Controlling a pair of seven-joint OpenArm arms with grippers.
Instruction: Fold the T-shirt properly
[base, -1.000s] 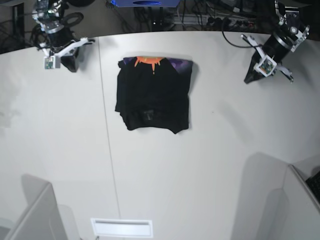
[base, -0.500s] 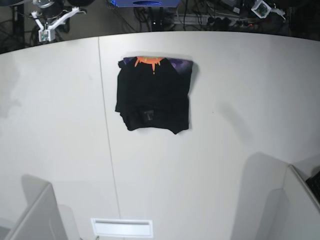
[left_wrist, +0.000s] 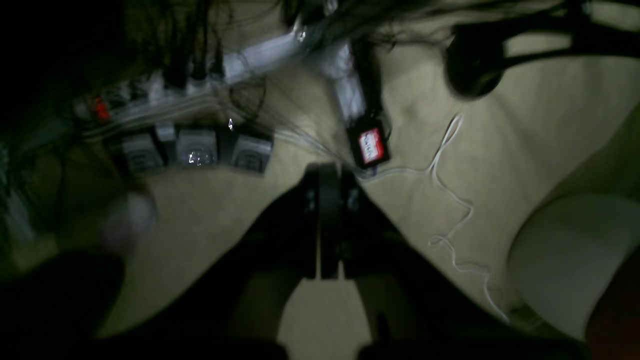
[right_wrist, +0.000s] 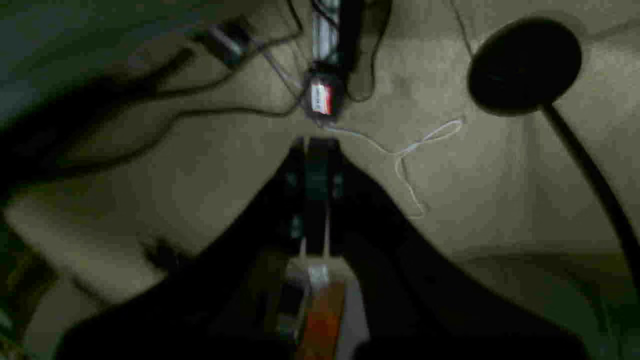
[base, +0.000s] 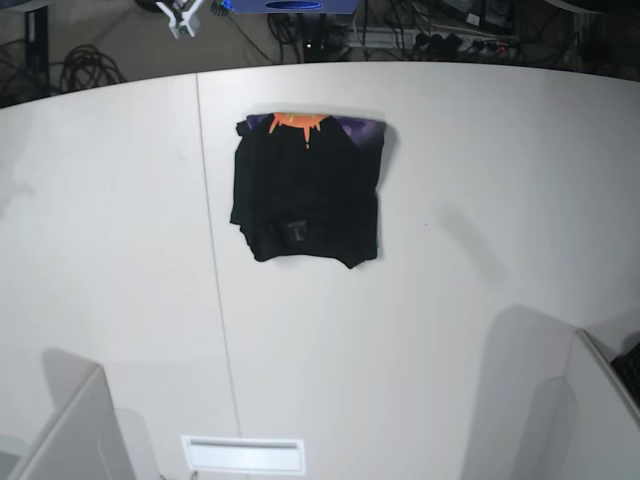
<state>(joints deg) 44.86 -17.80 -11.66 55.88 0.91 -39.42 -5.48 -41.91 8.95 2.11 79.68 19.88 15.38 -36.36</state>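
The T-shirt (base: 308, 190) lies folded into a compact black rectangle on the white table (base: 450, 300), towards the far side. A strip of orange and purple print shows along its far edge. Neither gripper is near it. In the base view only a white scrap of the right arm (base: 183, 12) shows at the top edge. In the left wrist view my left gripper (left_wrist: 322, 172) is shut and empty, hanging over the floor. My right gripper (right_wrist: 315, 144) is likewise shut on nothing in the right wrist view.
A seam (base: 212, 260) runs down the table left of the shirt. Grey dividers stand at the near left (base: 70, 430) and near right (base: 590, 410) corners. Power strips (left_wrist: 195, 150), cables and a black round stand base (right_wrist: 525, 65) lie on the floor behind the table.
Both arms have moved away from the table's far corners and swung back out of the base view. The folded shirt has not moved.
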